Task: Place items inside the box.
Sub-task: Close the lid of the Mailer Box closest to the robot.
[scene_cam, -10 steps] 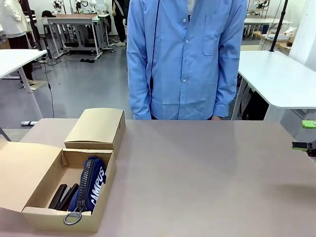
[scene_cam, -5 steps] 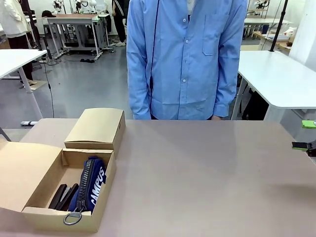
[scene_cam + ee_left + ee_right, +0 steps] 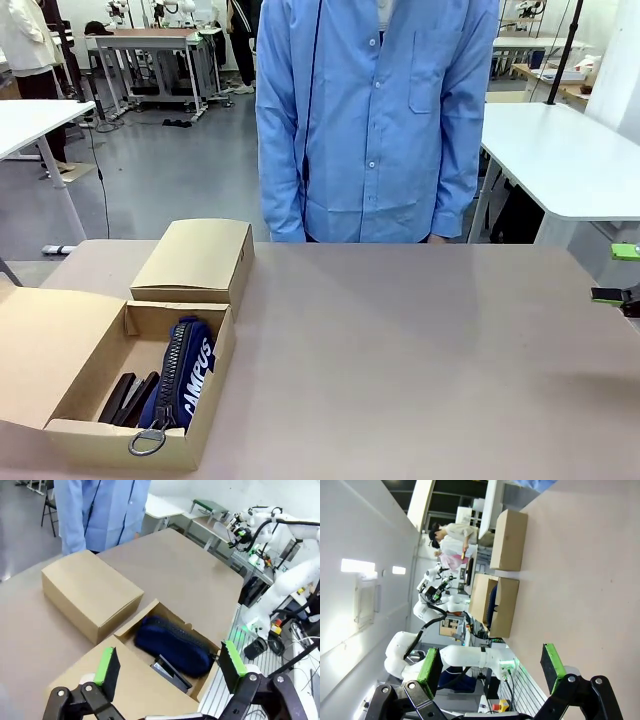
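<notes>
- left gripper (image 3: 170,666): jaws spread wide, nothing held, raised and tilted to the side of the open box (image 3: 131,680).
- ahead of it: navy pencil case (image 3: 172,645) inside the box, black stapler (image 3: 170,672) just beside it.
- beyond the box: closed carton (image 3: 90,592), touching it.
- right gripper (image 3: 490,667): jaws apart, empty, well away from the box across bare table (image 3: 580,580).
- at the table's far edge: person in blue coat (image 3: 375,110).

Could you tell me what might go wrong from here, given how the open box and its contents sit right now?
The open box sits near the table's front edge, so a push while loading could slide it off. The navy pencil case and black staplers already fill much of it; another item may rest proud of the rim. The left gripper hangs open off to the side of the box, so a low approach could catch the flap.
</notes>
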`<action>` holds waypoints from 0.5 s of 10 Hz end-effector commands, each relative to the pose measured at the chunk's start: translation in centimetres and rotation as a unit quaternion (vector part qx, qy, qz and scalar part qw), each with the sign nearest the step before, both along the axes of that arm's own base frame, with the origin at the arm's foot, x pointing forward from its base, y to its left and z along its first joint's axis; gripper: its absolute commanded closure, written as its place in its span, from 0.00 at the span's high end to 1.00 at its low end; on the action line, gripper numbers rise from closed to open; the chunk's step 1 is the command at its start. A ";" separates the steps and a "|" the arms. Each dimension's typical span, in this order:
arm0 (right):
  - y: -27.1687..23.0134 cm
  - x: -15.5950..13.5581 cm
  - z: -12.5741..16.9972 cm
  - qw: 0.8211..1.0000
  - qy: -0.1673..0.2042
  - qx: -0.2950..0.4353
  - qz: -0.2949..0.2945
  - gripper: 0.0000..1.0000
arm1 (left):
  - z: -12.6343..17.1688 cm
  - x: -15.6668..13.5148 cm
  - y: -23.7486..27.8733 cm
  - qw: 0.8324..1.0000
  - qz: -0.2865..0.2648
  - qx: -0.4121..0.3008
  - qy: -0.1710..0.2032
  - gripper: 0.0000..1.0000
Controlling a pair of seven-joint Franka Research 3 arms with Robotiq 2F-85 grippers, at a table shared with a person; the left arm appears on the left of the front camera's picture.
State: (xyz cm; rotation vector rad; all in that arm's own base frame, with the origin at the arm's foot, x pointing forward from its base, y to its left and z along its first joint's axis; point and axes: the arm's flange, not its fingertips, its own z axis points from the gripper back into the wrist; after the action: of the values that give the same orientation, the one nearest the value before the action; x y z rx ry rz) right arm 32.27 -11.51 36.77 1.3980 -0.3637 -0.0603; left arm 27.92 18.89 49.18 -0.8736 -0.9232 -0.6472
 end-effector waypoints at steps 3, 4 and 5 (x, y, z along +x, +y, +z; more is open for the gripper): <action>0.0 -0.1 0.0 1.000 -0.007 0.000 0.007 1.00 | -2.9 4.1 2.8 0.903 -0.055 0.303 -0.301 1.00; 0.0 -0.1 0.0 1.000 -0.007 0.000 0.007 1.00 | -3.4 4.4 4.7 0.891 -0.032 0.337 -0.302 1.00; 0.0 -0.1 0.0 1.000 -0.007 0.000 0.007 1.00 | -3.8 5.2 6.3 0.894 -0.017 0.342 -0.289 1.00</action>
State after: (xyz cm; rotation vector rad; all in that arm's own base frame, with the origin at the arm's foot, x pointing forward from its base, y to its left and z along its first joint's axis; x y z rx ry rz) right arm 32.27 -11.51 36.76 1.3984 -0.3635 -0.0603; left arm 32.37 23.67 46.58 -0.2144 -0.9968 -1.2424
